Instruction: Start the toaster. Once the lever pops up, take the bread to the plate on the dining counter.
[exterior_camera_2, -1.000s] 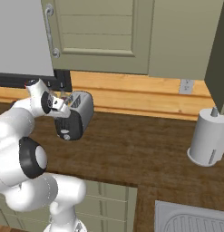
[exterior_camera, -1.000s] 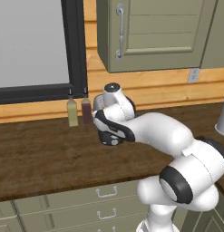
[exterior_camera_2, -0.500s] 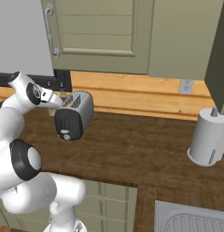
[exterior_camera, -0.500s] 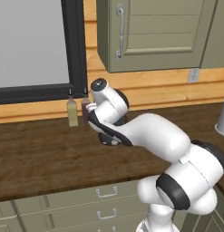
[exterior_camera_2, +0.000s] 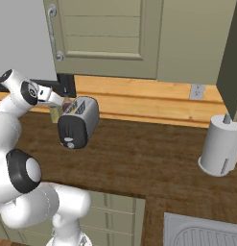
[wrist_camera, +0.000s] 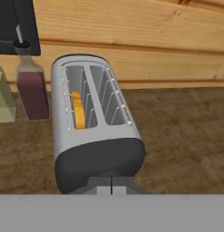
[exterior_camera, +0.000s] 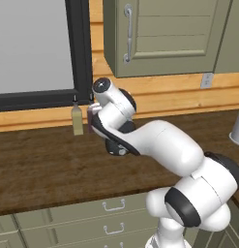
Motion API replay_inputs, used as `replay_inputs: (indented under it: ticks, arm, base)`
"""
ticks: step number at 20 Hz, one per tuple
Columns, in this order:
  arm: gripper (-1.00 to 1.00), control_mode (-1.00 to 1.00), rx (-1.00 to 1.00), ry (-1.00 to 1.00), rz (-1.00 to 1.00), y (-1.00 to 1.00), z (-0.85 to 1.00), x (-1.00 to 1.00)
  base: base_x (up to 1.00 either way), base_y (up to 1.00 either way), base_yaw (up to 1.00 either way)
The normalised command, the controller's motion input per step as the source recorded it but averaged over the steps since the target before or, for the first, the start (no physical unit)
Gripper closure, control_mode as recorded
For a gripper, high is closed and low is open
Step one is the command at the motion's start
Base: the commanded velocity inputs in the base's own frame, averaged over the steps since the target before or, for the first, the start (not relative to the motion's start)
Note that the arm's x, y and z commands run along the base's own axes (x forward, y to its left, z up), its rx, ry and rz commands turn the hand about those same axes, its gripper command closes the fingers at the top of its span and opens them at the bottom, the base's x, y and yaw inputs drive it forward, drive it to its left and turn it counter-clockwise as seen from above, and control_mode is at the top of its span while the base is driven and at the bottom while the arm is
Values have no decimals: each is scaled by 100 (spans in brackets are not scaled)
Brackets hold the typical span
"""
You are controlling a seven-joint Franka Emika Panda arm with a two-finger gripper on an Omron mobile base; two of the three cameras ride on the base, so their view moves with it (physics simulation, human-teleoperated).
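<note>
A robot arm's gripper (wrist_camera: pixel 111 190), fingers pressed together and holding nothing, is held back from and above the black end panel of the toaster (wrist_camera: pixel 94 127) on the dark wood worktop (exterior_camera_2: pixel 153 158), against the plank wall. The toaster's long axis runs straight away from the fingertips. The bread (wrist_camera: pixel 77 110) stands sunk in the left slot, just beyond and above the panel. The lever itself cannot be made out.
</note>
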Motion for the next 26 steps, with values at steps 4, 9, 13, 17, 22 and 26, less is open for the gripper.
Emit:
replay_inputs:
  ticks: [4,9,13,17,22,26]
  arm:
    - [-100,-100,-4,0,0,-2,-2,0]
    - [-100,-100,-3,-2,0,-5,-11,1]
    - [-100,-100,-1,-6,0,-10,-12,1]
    - [-100,-100,0,-6,1,-12,-13,4]
    - [-100,-100,0,-6,2,-7,-3,9]
    - [-100,-100,0,-2,4,0,0,19]
  base:
    - [0,0,0]
    - [0,0,0]
    - [0,0,0]
    - [0,0,0]
    - [0,0,0]
    - [0,0,0]
